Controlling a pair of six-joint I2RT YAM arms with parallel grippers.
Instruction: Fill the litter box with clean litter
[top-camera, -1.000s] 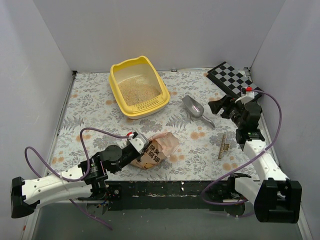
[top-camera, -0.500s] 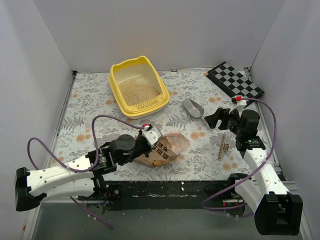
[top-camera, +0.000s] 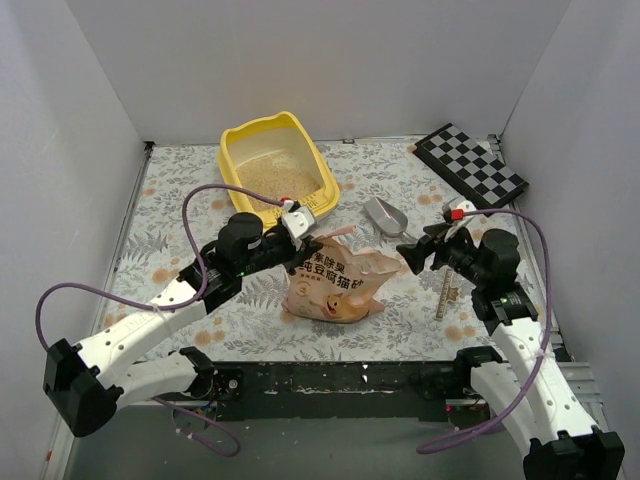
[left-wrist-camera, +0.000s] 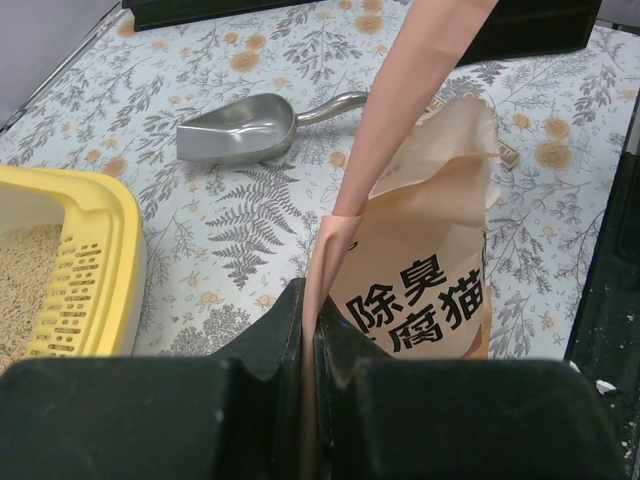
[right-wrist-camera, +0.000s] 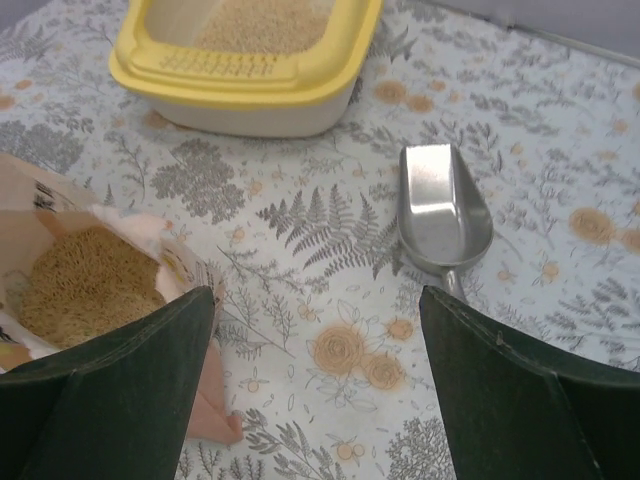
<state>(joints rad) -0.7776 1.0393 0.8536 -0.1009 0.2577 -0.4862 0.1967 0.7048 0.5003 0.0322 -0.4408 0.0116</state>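
Tabletop (top-camera: 180, 200) is floral print, boxed in by white walls on three sides. Left claw (top-camera: 300, 228) is clamped on the bag's (top-camera: 335, 285) top flap only. It's a thin pinch, with the bag's bulk hanging below and to its right. Right claw (top-camera: 415, 252) is spread apart and empty, just beside the bag's open mouth, and litter (right-wrist-camera: 85, 285) shows inside. Litter box (top-camera: 226, 170) sits just beyond the left claw toward the back wall, part-filled.

Risks, my read:
- The flap slips or tears out of the pinch under the load.
- The mouth faces sideways, so any tilt before it's over the box dumps litter on the tabletop.
- The right claw closes badly and crumples the mouth shut.
- The scoop (top-camera: 385, 215) lies just beyond the right claw and is easy to knock.

Room:
- The run from the left claw to the box is short, and the box rim is the edge to get over.
- The checkered board (top-camera: 470, 165) is well beyond the right claw, by the right wall.
- The tabletop's front edge is near, in front of the bag.
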